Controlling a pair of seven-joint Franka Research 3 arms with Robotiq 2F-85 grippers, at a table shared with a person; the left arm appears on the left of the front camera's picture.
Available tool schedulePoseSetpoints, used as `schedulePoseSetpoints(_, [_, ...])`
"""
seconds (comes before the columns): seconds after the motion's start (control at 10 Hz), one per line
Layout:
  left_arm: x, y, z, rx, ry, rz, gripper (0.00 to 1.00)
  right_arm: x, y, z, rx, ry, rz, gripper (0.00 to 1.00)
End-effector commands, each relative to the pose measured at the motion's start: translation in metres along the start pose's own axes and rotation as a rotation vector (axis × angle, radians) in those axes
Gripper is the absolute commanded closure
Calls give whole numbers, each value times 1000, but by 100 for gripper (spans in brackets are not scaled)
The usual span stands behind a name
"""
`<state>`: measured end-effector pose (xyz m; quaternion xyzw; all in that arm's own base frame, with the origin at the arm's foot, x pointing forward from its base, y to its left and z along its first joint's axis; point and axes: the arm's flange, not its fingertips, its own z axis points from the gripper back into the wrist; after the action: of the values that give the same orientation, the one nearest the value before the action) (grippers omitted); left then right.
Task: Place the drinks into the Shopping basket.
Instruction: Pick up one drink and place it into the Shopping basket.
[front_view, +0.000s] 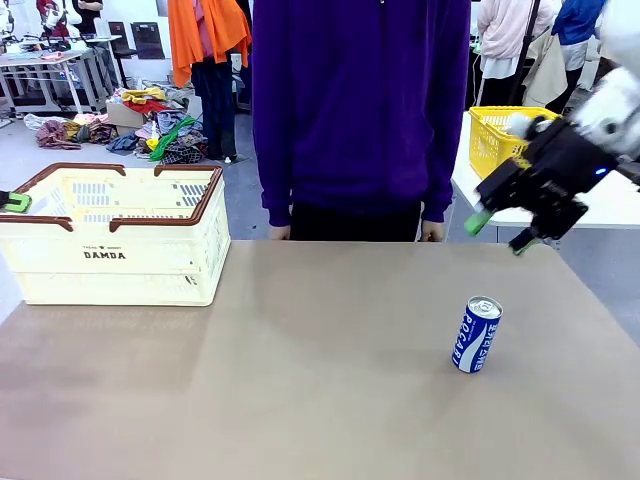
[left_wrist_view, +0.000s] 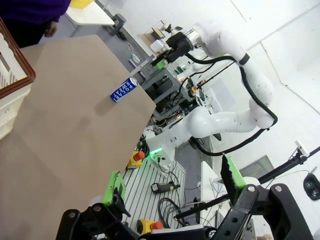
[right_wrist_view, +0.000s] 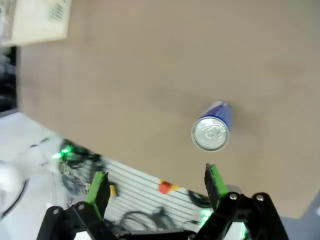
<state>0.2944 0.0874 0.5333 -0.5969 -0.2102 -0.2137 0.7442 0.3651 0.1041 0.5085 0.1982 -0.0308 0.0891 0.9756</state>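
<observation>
Now | both jaws wide apart | blue can upright on table | Shopping basket seemingly beside left jaws

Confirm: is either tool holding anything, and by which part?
Nothing is held. The left tool and right tool are both open and empty; the blue can stands on the table, clear of the right tool.

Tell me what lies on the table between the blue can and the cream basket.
Nothing: in the front view the stretch of tabletop between the blue can and the Shopping basket is bare. The left wrist view agrees.
</observation>
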Motion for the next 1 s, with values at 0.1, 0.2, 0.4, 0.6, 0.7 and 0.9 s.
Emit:
schedulePoseSetpoints(0.1, [0,-4,-1,-22,-18,-4,0,-26,-21,30,-102,-202,33,0])
schedulePoseSetpoints(0.2, [0,-4,-1,-22,-18,-4,0,-3,5,-8,-97,-23,56,0])
schedulePoseSetpoints(0.4, [0,-4,-1,-22,-18,-4,0,-4,4,-11,-272,1,40,0])
schedulePoseSetpoints(0.6, [0,-4,-1,-22,-18,-4,0,1,-2,-48,-357,64,-15,0])
schedulePoseSetpoints(0.7, [0,-4,-1,-22,-18,-4,0,2,-7,-62,-371,86,-50,0])
schedulePoseSetpoints(0.9, [0,-4,-1,-22,-18,-4,0,-2,-20,-90,-357,77,-122,0])
